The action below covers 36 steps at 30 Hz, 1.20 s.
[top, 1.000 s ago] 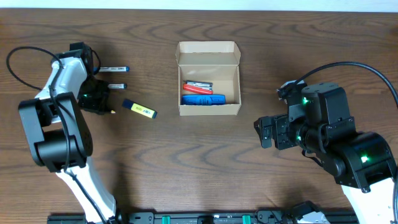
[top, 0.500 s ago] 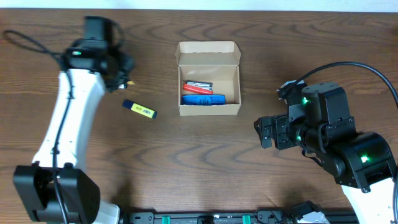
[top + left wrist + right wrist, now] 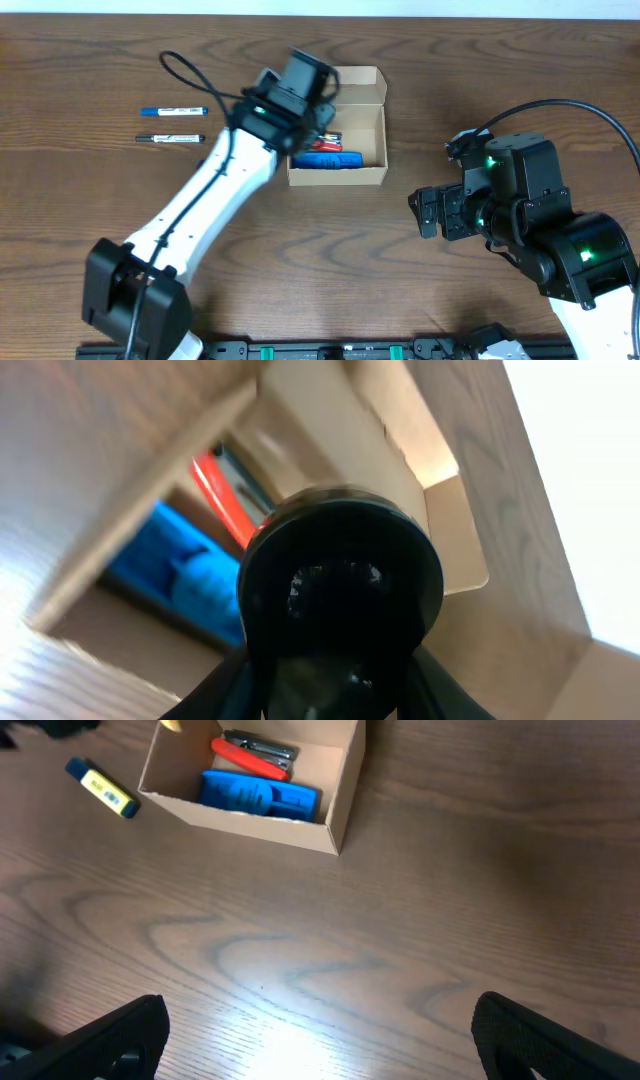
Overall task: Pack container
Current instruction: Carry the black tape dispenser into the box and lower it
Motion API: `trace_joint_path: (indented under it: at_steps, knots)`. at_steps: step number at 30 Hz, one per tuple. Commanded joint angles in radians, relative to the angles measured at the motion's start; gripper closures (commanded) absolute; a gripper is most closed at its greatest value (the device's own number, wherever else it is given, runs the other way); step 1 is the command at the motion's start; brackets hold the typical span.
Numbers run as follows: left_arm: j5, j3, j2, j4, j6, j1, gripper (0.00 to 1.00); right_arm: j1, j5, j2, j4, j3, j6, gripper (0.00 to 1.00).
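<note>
Fingers (image 3: 105,1040) of the right gripper (image 3: 320,1015) stand wide apart with nothing between them but bare bench (image 3: 420,930). This gripper hangs toward the right edge, well apart from the container (image 3: 337,177).

The container sits near the middle of the far edge. Its flap lid is open at the back, and a blue item (image 3: 327,159) and a red pen (image 3: 318,142) lie inside.

The left gripper (image 3: 315,90) hovers over the container's left wall and back-left corner. In its wrist view a dark round shape (image 3: 340,580) fills the space above its fingers (image 3: 225,685). They are parted a little, and most likely grip it.

A blue-capped marker (image 3: 173,110) and a dark marker (image 3: 170,138) lie side by side toward the far left corner. A blue-and-yellow highlighter (image 3: 102,788) lies near the container's front-left corner.
</note>
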Motion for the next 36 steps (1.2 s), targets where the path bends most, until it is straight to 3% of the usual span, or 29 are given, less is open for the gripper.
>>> trace_joint_path:
  at_steps: [1,11,25,29,32,36]
  knots:
    - [-0.073,0.005,0.027,0.000,-0.201,-0.031,0.94,-0.006,0.000,0.000,-0.002,-0.002,-0.012,0.01]
    - [-0.078,0.005,0.136,-0.004,-0.394,-0.047,0.94,-0.006,0.000,0.000,-0.001,-0.002,-0.012,0.01]
    - [-0.082,0.005,0.151,-0.041,-0.530,-0.045,0.94,-0.006,0.000,0.000,-0.002,-0.002,-0.012,0.01]
    - [-0.082,0.005,0.151,-0.040,-0.537,-0.045,0.86,-0.006,0.000,0.000,-0.001,-0.002,-0.012,0.01]
    - [-0.079,0.005,0.151,-0.040,-0.536,-0.045,0.67,-0.006,0.000,0.000,-0.002,-0.002,-0.012,0.01]
    - [-0.079,0.005,0.151,-0.040,-0.536,-0.045,0.51,-0.006,0.000,0.000,-0.001,-0.002,-0.012,0.01]
